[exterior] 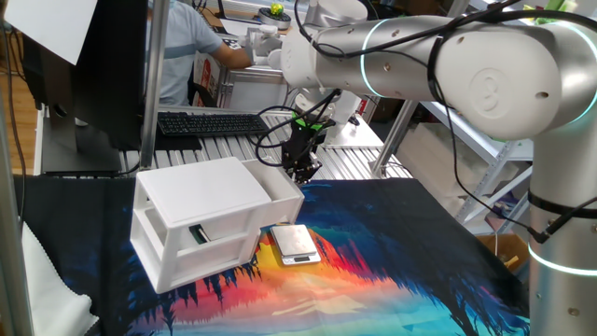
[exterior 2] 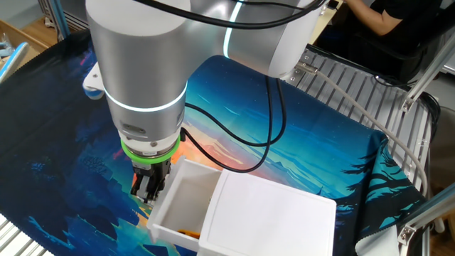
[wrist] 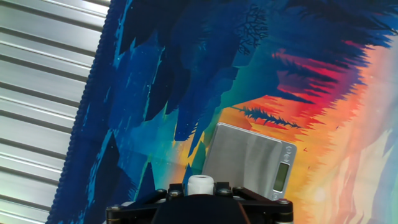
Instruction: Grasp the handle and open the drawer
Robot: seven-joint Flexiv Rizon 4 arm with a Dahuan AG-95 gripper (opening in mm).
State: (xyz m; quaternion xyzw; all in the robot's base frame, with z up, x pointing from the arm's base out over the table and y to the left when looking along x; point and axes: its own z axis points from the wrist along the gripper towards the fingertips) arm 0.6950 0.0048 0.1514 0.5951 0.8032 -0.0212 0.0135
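Spread across the surface (exterior: 401, 271) is a bright printed mat, deep blue running into orange, and behind it a keyboard (exterior: 213, 122) is sitting on slatted metal while a person in a light shirt (exterior: 191, 47) is working at the back. From one fixed view the white two-tier cabinet (exterior: 201, 219) is standing at the mat's left, its upper drawer (exterior: 280, 189) pulled out toward the right, and the tool (exterior: 302, 170) is hanging right at the drawer's outer end; the handle itself is hidden here behind the dark fingers. Just in front of the cabinet a flat silver scale (exterior: 295, 243) is lying on the mat. Over to the other fixed view: the big grey arm (exterior 2: 142, 71) is reaching straight down, the tool (exterior 2: 148, 190) sitting tight against the front panel of the drawer (exterior 2: 185, 203), which is standing well out from the cabinet (exterior 2: 266, 220), its open top showing a white interior. Now the hand view, looking down past the fingers: the handle (wrist: 201, 185), a small white nub, is sitting squarely between the two black fingers (wrist: 163, 199), so the tool (wrist: 200, 198) is clamped on it, and the scale (wrist: 249, 158) is lying on the mat beyond, display toward the right.
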